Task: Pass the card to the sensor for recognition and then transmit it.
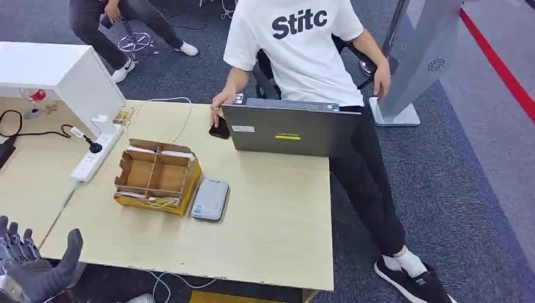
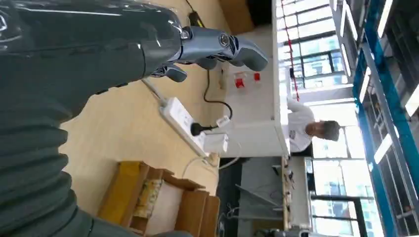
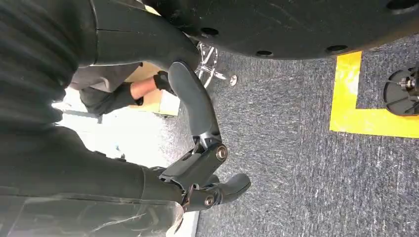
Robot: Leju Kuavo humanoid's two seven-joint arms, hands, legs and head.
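A cardboard box (image 1: 154,177) with several compartments stands on the left half of the wooden table (image 1: 271,214). Cards (image 1: 159,201) lie in its near compartment; the cards (image 2: 148,196) also appear in the left wrist view. A flat grey sensor (image 1: 210,199) lies right beside the box on its right. My left hand (image 1: 31,265) hovers at the table's near left corner, fingers apart and holding nothing; in its wrist view the left hand (image 2: 212,47) reaches over the tabletop. My right hand (image 3: 202,158) hangs over the carpet with nothing in it, fingers spread.
A person in a white T-shirt (image 1: 296,44) sits at the far side, one hand on a black mouse (image 1: 219,130) beside an open laptop (image 1: 290,129). A white power strip (image 1: 94,158) with cables and a white cabinet (image 1: 57,72) occupy the left. Yellow floor tape (image 3: 365,118) marks the carpet.
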